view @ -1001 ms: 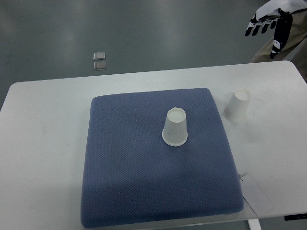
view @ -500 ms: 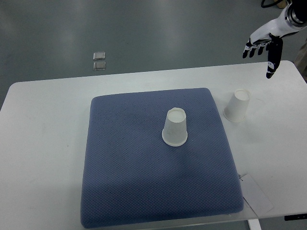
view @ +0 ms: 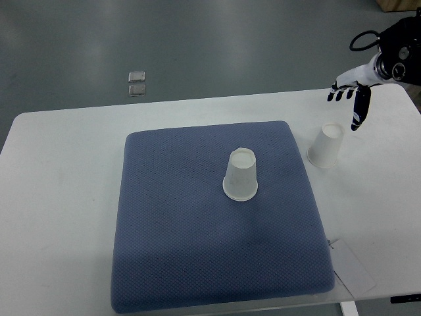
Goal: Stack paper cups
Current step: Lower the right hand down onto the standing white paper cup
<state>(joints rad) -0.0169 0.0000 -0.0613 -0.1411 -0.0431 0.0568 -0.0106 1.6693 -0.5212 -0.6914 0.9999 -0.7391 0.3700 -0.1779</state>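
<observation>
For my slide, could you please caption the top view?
Right robot hand open above the table near one upturned cup; another cup on the blue pad.

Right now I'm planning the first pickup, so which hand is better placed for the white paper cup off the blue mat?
Right: the right hand hovers open just above that white paper cup; no left arm shows.

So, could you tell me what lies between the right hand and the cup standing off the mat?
Nothing. In the top view, only bare white table separates the open right hand from the cup beside the blue mat.
</observation>
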